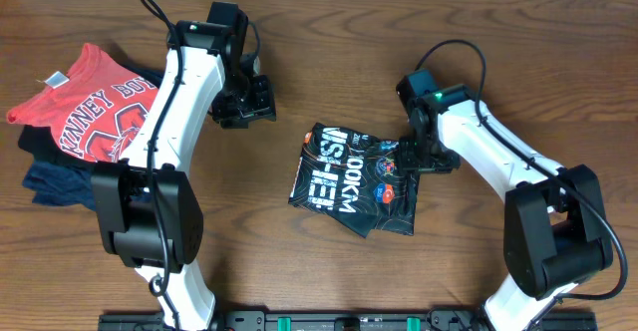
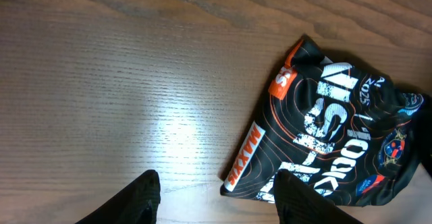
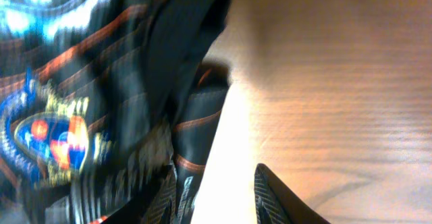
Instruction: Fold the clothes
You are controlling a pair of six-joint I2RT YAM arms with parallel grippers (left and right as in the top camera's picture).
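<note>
The black jersey [image 1: 354, 179] with orange lines and white lettering lies in a crumpled, folded bundle at the table's middle. My right gripper [image 1: 412, 158] sits low at its right edge. In the right wrist view the jaws [image 3: 216, 198] stand apart with bright table between them. The jersey [image 3: 101, 82] bunches against the left finger, and the right finger [image 3: 271, 198] is over bare wood. My left gripper [image 1: 247, 100] hovers up and to the left of the jersey, open. In the left wrist view the jersey [image 2: 331, 129] lies at the right, its near corner under the right fingertip [image 2: 290, 190].
A red T-shirt [image 1: 95, 107] with white letters lies on a navy shirt [image 1: 55, 179] at the table's left edge, beside the left arm. Bare wood surrounds the jersey. The arms' base rail [image 1: 319, 321] runs along the front edge.
</note>
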